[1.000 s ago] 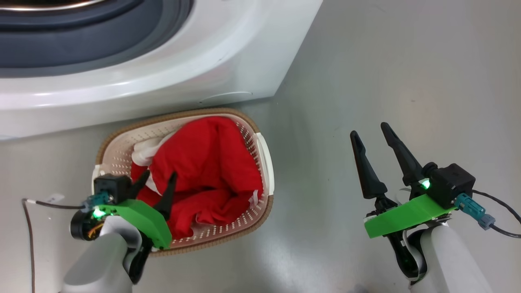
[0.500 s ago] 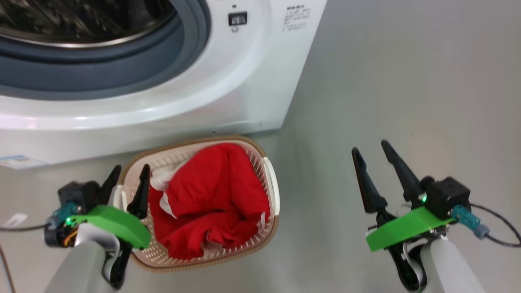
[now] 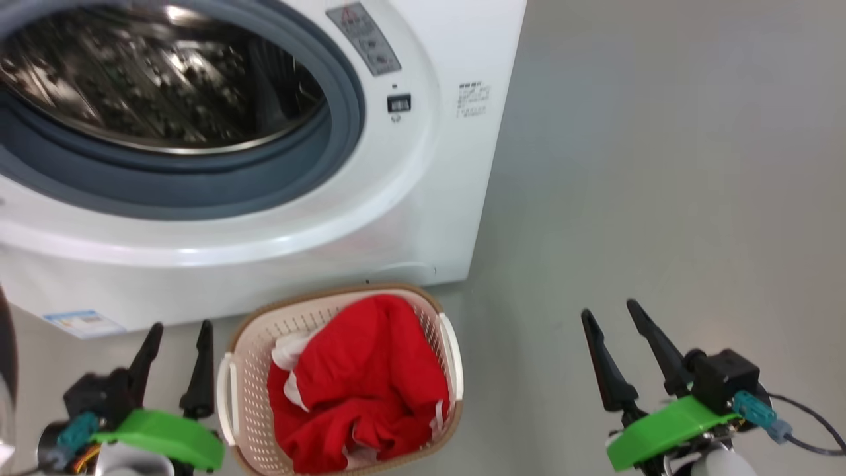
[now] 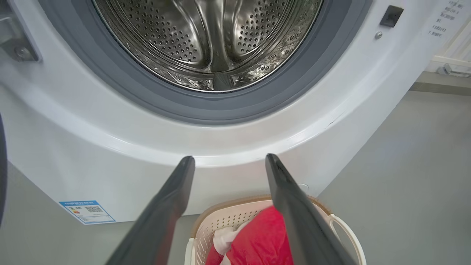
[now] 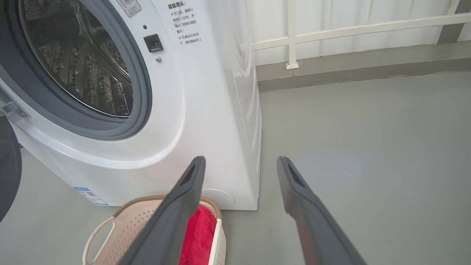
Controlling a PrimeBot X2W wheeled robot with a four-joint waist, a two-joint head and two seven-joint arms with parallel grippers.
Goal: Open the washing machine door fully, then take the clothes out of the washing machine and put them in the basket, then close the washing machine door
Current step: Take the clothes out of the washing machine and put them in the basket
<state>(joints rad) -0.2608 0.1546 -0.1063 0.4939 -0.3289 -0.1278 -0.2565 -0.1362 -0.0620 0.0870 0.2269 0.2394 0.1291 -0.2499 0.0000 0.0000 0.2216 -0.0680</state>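
The white washing machine stands open, its steel drum bare inside the grey gasket. The red clothes with white trim lie heaped in the cream basket on the floor before the washer. A dark sliver of the washing machine door shows at the left edge of the right wrist view. My left gripper is open, just left of the basket, holding nothing. My right gripper is open over bare floor to the right, holding nothing. The basket and the clothes lie to the right of the left fingers.
Grey floor stretches to the right of the washer. A small blue label sits low on the washer front. A white railing and a low wall ledge run behind the washer. A black cable trails from my right wrist.
The head camera has tilted up, so the washer opening has come into view and the basket sits lower. My left gripper has drawn back from over the clothes to the basket's left side.
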